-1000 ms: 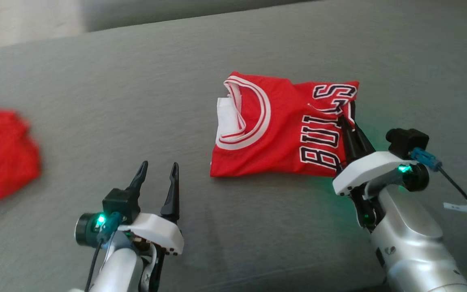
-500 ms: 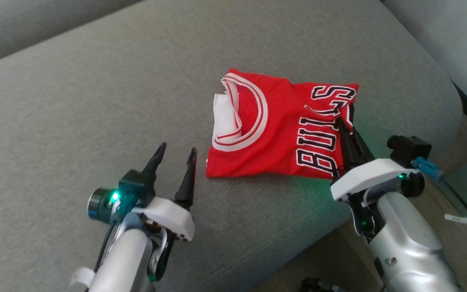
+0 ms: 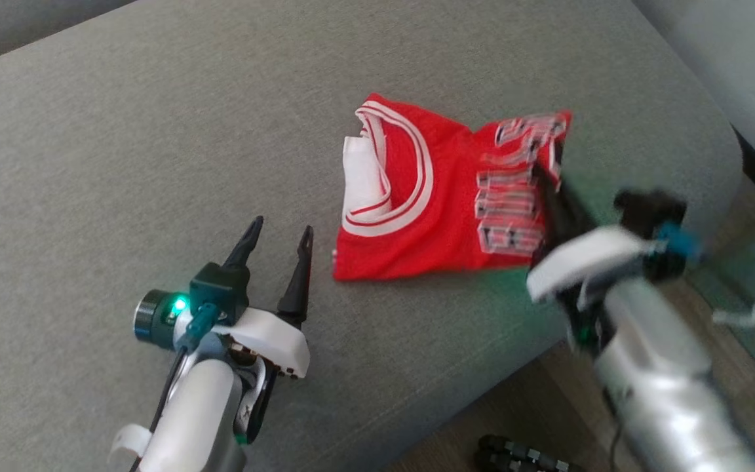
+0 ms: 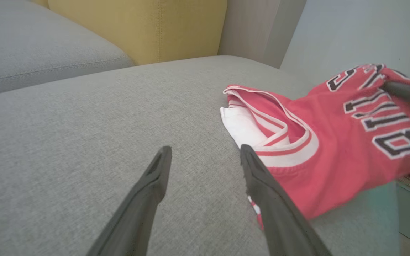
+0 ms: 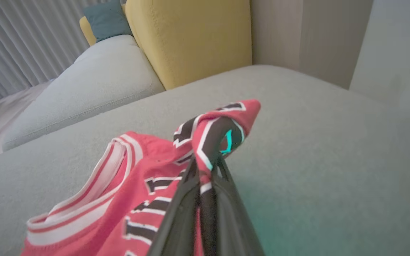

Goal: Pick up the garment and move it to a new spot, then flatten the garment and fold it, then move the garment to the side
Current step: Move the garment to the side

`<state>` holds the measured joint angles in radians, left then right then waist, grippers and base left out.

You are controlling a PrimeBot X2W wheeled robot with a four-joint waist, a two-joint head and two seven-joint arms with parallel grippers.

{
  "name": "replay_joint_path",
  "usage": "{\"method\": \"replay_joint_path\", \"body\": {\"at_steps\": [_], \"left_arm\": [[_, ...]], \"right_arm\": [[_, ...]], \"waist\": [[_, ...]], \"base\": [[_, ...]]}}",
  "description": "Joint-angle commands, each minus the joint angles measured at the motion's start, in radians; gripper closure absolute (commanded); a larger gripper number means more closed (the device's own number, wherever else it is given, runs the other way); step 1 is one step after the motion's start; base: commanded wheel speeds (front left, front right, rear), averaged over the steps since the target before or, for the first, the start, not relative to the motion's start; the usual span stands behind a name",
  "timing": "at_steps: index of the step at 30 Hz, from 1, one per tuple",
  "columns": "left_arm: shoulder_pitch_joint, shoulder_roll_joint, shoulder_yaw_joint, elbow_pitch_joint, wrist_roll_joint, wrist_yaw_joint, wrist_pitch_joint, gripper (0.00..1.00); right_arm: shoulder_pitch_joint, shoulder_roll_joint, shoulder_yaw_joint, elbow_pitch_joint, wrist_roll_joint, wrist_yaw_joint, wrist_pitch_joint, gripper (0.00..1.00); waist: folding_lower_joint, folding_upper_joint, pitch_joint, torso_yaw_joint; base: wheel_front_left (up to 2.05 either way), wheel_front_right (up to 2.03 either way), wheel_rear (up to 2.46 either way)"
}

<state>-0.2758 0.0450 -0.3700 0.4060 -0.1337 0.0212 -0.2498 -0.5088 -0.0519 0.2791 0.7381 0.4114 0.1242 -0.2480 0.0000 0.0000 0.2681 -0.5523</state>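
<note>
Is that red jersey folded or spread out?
Folded: the jersey is a compact doubled rectangle, one corner pinched by the right gripper.

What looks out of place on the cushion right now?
The folded jersey has its lettered corner lifted off the cushion and bunched, pinched by the right gripper, jaws shut. Nothing else stands out.

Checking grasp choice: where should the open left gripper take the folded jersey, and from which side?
Probably the near left corner of the jersey, left gripper coming low from the left along the cushion: folded layers lie stacked there, opposite the end the right gripper pinches.
</note>
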Motion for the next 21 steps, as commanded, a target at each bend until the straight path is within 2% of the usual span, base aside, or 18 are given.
{"method": "replay_joint_path", "body": {"at_steps": [1,6,12,16,21], "left_arm": [[-0.017,0.005,0.030,-0.040,0.009,0.003,-0.012,0.00],[-0.014,0.005,0.030,-0.063,0.019,-0.008,-0.012,0.00],[-0.008,0.005,0.035,-0.076,0.027,-0.014,-0.012,0.00],[-0.009,0.005,0.034,-0.081,0.031,-0.020,-0.012,0.00],[-0.012,0.005,0.031,-0.084,0.033,-0.021,-0.012,0.00]], "right_arm": [[-0.072,0.002,0.004,-0.021,-0.022,0.007,-0.013,1.00],[-0.206,-0.049,-0.115,0.069,-0.143,0.007,-0.013,1.00],[-0.352,-0.171,-0.251,0.191,-0.310,0.007,0.008,1.00],[-0.414,-0.227,-0.334,0.247,-0.393,0.007,0.016,1.00],[-0.459,-0.265,-0.424,0.284,-0.486,0.007,0.017,1.00]], "waist": [[0.0000,0.0000,0.006,0.013],[0.0000,0.0000,0.026,0.101],[0.0000,0.0000,0.046,0.188],[0.0000,0.0000,0.058,0.222],[0.0000,0.0000,0.067,0.244]], "base": [[0.00,0.00,0.00],[0.00,0.00,0.00],[0.00,0.00,0.00],[0.00,0.00,0.00],[0.00,0.00,0.00]]}}
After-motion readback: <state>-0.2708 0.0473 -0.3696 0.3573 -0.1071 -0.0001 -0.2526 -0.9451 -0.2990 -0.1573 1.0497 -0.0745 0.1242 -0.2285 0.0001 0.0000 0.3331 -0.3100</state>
